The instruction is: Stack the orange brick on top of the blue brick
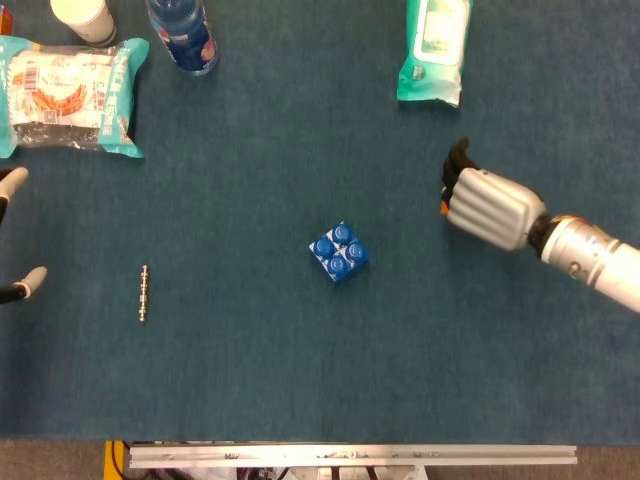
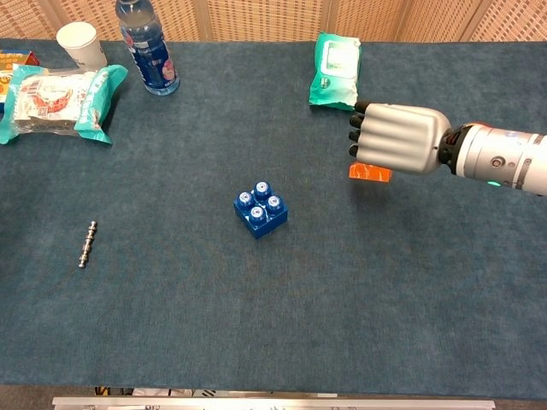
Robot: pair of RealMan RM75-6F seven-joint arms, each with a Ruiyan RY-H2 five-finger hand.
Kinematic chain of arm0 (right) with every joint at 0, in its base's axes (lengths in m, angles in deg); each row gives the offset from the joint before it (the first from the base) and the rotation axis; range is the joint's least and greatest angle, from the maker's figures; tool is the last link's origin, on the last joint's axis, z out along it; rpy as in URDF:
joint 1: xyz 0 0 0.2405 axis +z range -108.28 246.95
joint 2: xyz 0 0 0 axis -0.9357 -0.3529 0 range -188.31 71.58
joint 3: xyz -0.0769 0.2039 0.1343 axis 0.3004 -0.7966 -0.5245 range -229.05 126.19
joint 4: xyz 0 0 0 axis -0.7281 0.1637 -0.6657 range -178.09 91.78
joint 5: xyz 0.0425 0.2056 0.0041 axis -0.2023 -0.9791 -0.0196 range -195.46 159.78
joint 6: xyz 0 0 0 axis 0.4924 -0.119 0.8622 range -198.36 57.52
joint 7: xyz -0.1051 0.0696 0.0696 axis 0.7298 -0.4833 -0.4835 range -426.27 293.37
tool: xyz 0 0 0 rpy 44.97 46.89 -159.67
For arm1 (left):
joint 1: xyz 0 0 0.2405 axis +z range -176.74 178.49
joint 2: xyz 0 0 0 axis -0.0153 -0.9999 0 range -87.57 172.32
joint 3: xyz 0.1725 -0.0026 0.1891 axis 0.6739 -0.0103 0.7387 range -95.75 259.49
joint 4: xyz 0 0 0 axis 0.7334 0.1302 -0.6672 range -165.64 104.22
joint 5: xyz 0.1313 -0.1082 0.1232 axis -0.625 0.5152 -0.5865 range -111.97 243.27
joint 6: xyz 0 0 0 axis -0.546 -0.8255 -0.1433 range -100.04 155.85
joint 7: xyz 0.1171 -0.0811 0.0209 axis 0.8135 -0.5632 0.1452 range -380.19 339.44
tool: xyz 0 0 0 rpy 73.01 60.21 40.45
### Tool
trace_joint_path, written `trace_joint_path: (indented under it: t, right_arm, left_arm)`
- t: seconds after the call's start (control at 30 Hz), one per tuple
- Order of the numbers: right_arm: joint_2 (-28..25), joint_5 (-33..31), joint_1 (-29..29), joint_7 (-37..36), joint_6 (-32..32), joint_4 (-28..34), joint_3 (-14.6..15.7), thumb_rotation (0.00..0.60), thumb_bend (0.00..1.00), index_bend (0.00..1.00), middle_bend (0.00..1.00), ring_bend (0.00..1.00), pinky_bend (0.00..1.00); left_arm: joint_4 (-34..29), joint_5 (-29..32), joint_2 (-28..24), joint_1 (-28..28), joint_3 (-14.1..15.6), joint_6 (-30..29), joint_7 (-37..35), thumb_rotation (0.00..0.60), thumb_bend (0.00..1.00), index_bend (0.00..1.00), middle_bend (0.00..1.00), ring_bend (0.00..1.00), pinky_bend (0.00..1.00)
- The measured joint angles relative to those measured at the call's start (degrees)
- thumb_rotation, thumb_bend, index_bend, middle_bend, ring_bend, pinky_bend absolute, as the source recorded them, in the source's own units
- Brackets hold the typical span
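A clear plastic water bottle with a blue label (image 2: 146, 47) and a white paper cup (image 2: 78, 41) stand upright at the far left of the desk (image 2: 256, 325); what they contain cannot be made out. Beside them lies a teal snack packet (image 2: 53, 101), and a green wet-wipe pack (image 2: 334, 71) lies at the far centre. A short metal chain link (image 2: 86, 243) rests on the left. The desk is covered in dark blue-green carpet-like cloth, with wicker panelling behind it.

The right hand (image 2: 396, 138) holds the small orange plastic brick (image 2: 369, 172) under its curled fingers (image 2: 360, 130), lifted off the cloth, its long axis running left to right. The blue studded plastic brick (image 2: 260, 209) sits well apart, studs up, turned diagonally. Only tips of the left hand (image 1: 14, 235) show, spread apart and holding nothing.
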Motion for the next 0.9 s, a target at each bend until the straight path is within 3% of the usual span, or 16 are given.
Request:
trace_joint_path:
  t: [0.37,0.7,0.9]
  right_arm:
    - [7.4,-3.4,-2.8,12.6,2.3,-4.4,-1.5,0.6,0.25,0.55,0.43,0.22,0.13]
    - [8.8,-4.5,-4.0,12.5,4.6,-4.6,-1.5,0.6,0.12,0.32,0.39,0.18,0.11]
    - [7.5,-6.0,-4.9,9.6,6.5,-1.5,-2.2,0.6,0.09,0.29,0.38,0.17,0.11]
  left_arm:
    - [0.8,0.0,0.0,0.4,0.3,-0.3,-0.7,0.6,0.15,0.1,0.13,0.16,0.1]
    - [1.1,0.0,-0.1,0.6,0.4,-0.3,-0.9,0.6,0.15,0.1,0.13,0.16,0.1]
    - [0.7,-0.1,-0.5,0.5,0.3,-0.3,-0.9,0.6,0.15,0.1,0.13,0.16,0.1]
